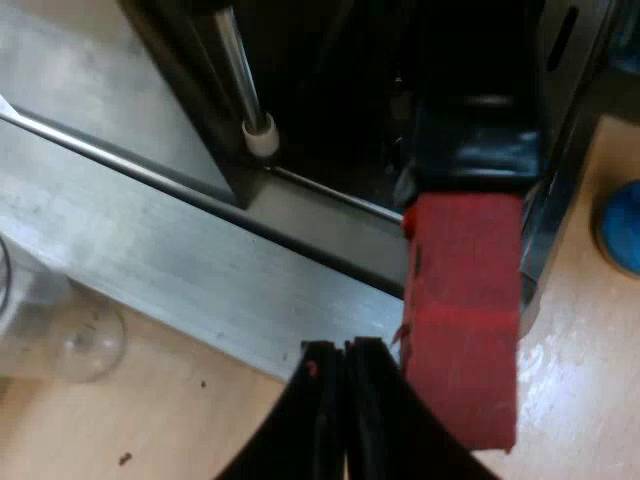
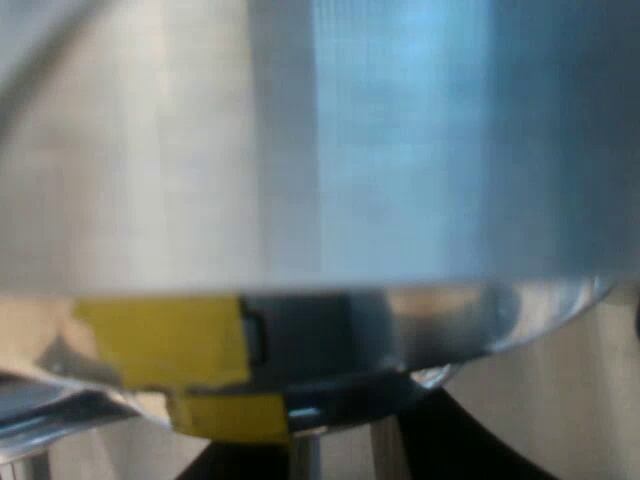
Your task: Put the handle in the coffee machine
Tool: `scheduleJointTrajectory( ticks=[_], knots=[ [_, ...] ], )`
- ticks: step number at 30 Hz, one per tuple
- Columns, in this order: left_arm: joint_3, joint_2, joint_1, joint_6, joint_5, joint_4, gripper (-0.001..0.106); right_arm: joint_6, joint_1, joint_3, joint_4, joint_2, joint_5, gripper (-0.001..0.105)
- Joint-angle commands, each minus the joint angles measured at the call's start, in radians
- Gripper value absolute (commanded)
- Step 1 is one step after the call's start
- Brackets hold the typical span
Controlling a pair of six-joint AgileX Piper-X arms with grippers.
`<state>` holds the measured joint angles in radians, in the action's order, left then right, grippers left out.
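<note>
The bench (image 1: 170,430) is light brown wood. A few small dark specks (image 1: 124,459) sit on it. A bright patch of light (image 1: 545,362) shines on part of the wood.

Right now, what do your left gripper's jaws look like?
My left gripper has two glossy black jaws, narrow at the tips and widening toward the base. One shows a small reddish spot near its tip.

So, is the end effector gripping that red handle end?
No, the left end effector is shut beside the red handle end, not around it.
</note>
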<state>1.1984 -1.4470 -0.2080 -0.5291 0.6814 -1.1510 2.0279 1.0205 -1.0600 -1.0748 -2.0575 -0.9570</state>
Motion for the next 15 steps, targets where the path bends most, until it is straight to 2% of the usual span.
scheduleJointTrajectory(
  ticks=[1,8,15],
  knots=[
    [0.005,0.036,0.004,0.006,0.039,-0.018,0.001,0.004,0.007,-0.024,-0.042,0.169,0.028,0.020],
    [0.005,0.039,0.004,0.017,0.075,-0.109,0.001,0.004,0.009,-0.024,-0.042,0.169,0.028,0.020],
    [0.005,0.039,0.004,0.015,0.075,-0.139,0.001,0.004,0.009,-0.024,-0.042,0.169,0.028,0.020]
  ],
)
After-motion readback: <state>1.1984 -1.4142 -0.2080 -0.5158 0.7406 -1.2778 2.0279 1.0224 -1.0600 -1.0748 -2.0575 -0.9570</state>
